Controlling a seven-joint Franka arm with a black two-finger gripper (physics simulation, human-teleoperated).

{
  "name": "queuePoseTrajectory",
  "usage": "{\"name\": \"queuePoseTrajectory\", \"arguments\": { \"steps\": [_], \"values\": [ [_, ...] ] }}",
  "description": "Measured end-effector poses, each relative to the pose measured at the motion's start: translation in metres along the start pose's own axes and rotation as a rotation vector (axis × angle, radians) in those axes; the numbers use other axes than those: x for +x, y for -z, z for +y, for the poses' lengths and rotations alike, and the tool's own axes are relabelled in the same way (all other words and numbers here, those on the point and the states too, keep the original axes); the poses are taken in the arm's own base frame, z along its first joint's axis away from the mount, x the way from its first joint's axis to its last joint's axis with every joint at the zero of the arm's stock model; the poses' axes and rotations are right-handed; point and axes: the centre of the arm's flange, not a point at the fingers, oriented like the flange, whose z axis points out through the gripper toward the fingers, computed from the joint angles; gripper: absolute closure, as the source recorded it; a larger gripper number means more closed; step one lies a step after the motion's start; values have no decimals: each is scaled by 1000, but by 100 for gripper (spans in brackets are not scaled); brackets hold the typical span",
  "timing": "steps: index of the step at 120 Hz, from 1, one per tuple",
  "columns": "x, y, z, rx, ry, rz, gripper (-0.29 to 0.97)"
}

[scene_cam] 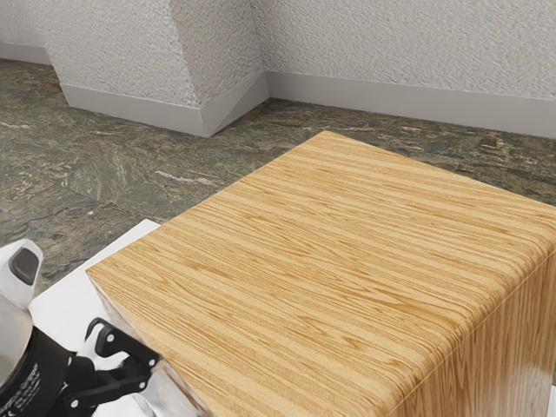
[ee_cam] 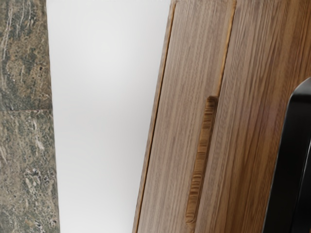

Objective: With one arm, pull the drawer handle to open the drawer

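Note:
A light wooden cabinet (scene_cam: 347,261) stands on the floor, and the exterior view shows mostly its top. My gripper (scene_cam: 130,365) is low at the exterior view's left, close against the cabinet's front face. In the wrist view the drawer front (ee_cam: 180,145) appears as a darker wood panel with thin seams along its edges. A narrow wooden handle bar (ee_cam: 200,165) stands out from it, just beside my hand. Nothing is visibly held.
A white mat (scene_cam: 69,304) lies under the cabinet and the arm, and it also shows as the white mat (ee_cam: 102,116) beside the drawer front. Dark stone floor (scene_cam: 130,165) surrounds it. Grey textured walls (scene_cam: 391,43) rise behind.

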Motion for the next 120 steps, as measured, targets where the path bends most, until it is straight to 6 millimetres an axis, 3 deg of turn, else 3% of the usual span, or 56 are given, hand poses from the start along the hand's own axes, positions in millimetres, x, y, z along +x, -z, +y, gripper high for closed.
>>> {"name": "queuePoseTrajectory", "arguments": {
  "steps": [36, 61, 79, 95, 109, 120],
  "values": [
    [32, 19, -30, 22, 19, 14, 0],
    [37, 20, -54, 79, 25, 93, 0],
    [41, 62, -102, -21, 0, 74, 1],
    [38, 126, -127, -131, -23, -12, 2],
    [26, 149, -120, -160, -58, -35, 1],
    [1, 159, -78, -147, -104, -3, 1]
  ]
}}
